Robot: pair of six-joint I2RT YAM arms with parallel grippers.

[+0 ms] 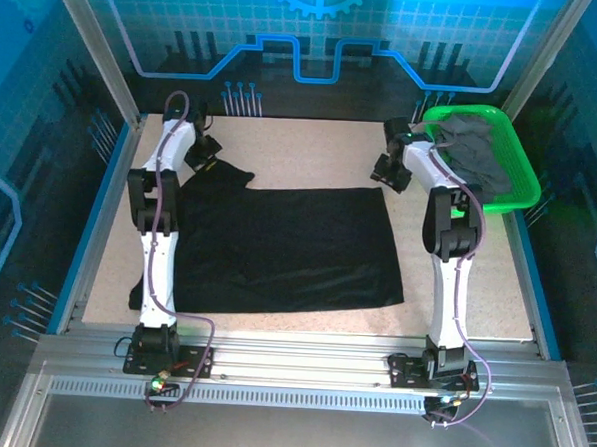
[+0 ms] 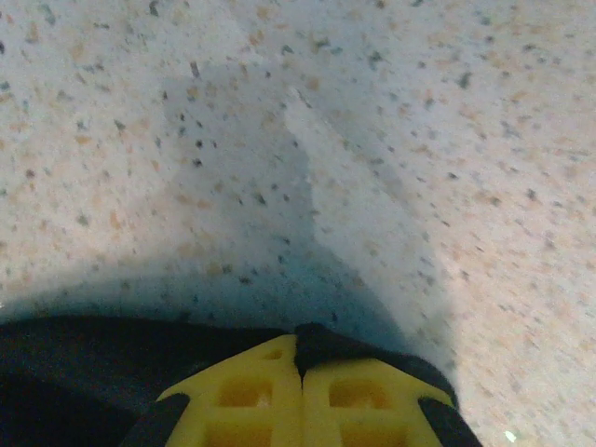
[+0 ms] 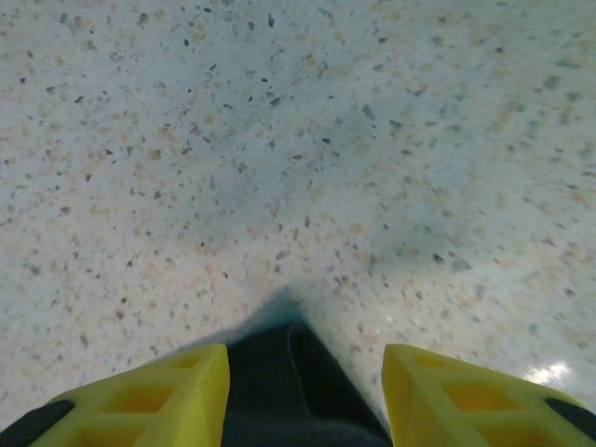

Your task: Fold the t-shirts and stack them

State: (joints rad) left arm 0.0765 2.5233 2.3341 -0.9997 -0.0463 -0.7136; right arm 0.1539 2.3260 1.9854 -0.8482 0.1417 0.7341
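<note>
Your left gripper is clamped together on the far edge of the black t-shirt; your right gripper stands apart, astride another far corner. That one black shirt lies flat on the table, unfolded, nothing stacked; dark grey t-shirts, count unclear, fill the one green basket

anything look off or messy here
nothing spilled or damaged. the black t-shirt lies spread flat but slightly askew, one sleeve sticking out at far left. the dark grey t-shirts are heaped crumpled in the green basket, not yet folded.
</note>
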